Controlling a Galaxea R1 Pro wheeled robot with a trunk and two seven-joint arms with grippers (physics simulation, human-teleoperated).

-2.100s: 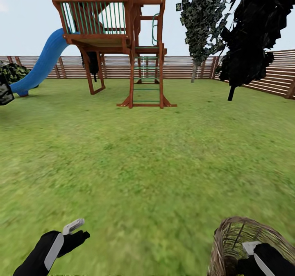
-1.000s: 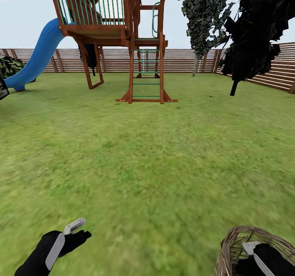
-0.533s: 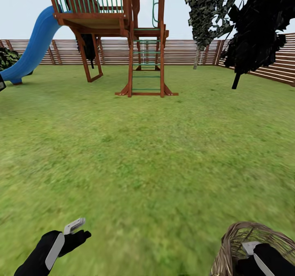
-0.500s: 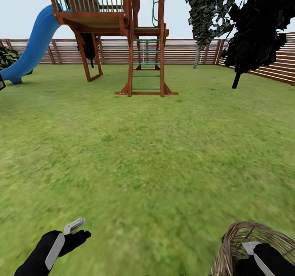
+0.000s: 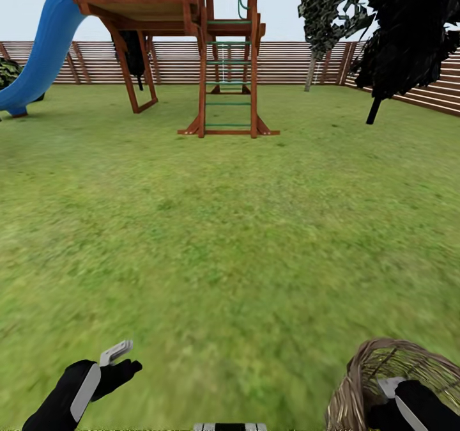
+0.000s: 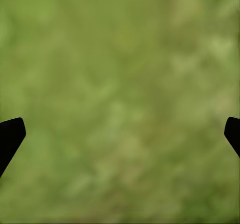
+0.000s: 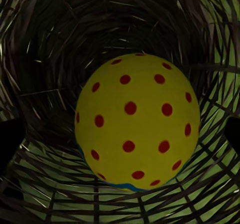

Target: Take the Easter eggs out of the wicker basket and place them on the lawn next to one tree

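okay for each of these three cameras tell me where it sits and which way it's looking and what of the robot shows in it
Head view: on the robot's head, facing forward and down across the lawn toward the playhouse; left gripper and right gripper show.
Left wrist view: looks along the open fingers at grass.
Right wrist view: looks into the wicker basket at an Easter egg.
Shared: the wicker basket appears in head and right wrist views.

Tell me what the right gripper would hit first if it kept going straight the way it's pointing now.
Most likely the yellow Easter egg with red dots, lying inside the wicker basket dead ahead of the right gripper. Its fingertips stand wide apart at either side, so it looks open. The exact gap is hard to judge.
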